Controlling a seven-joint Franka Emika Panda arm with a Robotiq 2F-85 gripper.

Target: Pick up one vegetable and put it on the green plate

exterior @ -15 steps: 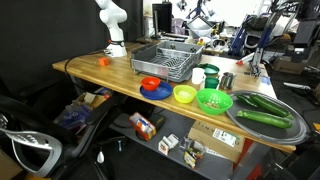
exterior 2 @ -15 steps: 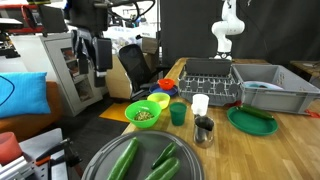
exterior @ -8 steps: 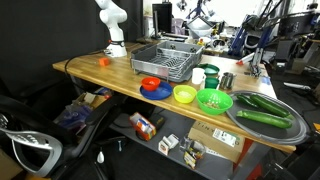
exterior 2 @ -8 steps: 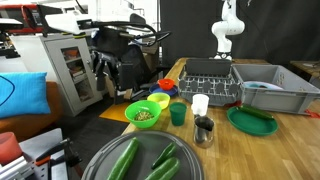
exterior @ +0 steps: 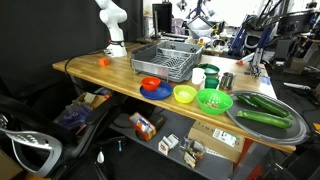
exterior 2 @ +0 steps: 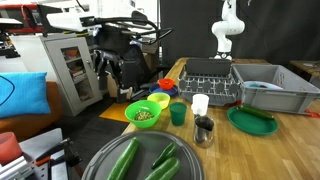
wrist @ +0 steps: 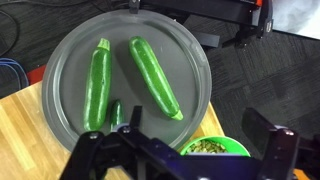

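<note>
The job is at its first step: the approach, with nothing picked up yet. In the wrist view the claw looks down from above the round grey tray, its two dark fingers set wide apart with nothing between them. I can pick out the arm that carries it in both exterior views.

Three zucchinis lie on the tray. A long one lies on the left and a second long one lies slanted on the right. A short one is tucked close beside the lower end of the left one. The slanted zucchini lies clear of the others, so it looks the easier pick.

The green plate sits on the wooden counter and a zucchini lies on it. It is well away from the tray, with a white cup and a small dark container between them. The speckled lime bowl is nearer the tray — not the target.

The next move calls for turning the wrist so the fingers straddle the chosen zucchini across its width. Then the claw should go straight down near its middle and close. The skin looks smooth and the body round, so an off-centre grip might let it roll or tip. The carry would need enough height to clear the cups.
</note>
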